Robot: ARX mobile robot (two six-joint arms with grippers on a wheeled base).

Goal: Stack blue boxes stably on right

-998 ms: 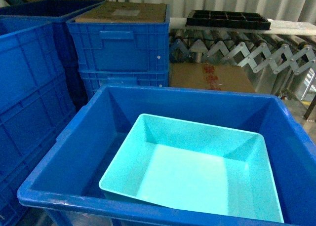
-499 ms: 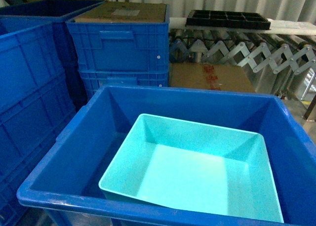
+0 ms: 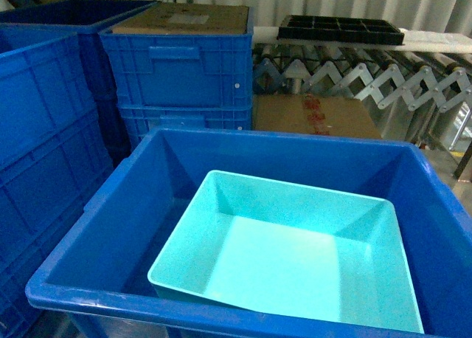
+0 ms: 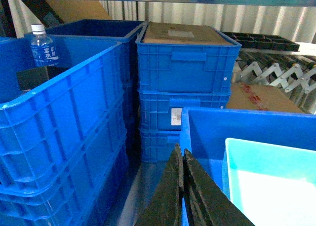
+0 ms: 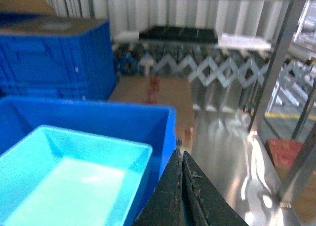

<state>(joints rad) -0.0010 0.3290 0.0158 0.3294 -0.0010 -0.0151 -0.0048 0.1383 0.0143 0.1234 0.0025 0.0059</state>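
One turquoise tub (image 3: 295,260) sits inside a big dark blue crate (image 3: 110,205), tilted, pushed toward the crate's right side, its left rim riding higher than the crate floor; it is empty. No second turquoise tub shows in any view. The tub looks like thin smooth plastic, so probably light, fairly stiff at the rim but flexy in the walls, and slick; the flat outward rim is the likely grab spot, best at the middle of a long side or with both arms on opposite rims so it doesn't twist. Left gripper (image 4: 183,186) has its fingers pressed together, holding nothing, hanging just outside the crate's left wall with the tub's left rim (image 4: 232,152) near and to its right. Right gripper (image 5: 182,186) likewise has fingers together and empty, outside the crate's right wall, tub (image 5: 74,176) to its left and lower. Neither gripper touches the tub or appears in the head view. Behind: stacked blue crates (image 3: 177,65) topped with cardboard, a cardboard box (image 3: 317,116), an accordion roller conveyor (image 3: 369,80), a black tray (image 3: 339,29), and a water bottle (image 4: 43,44) at far left.
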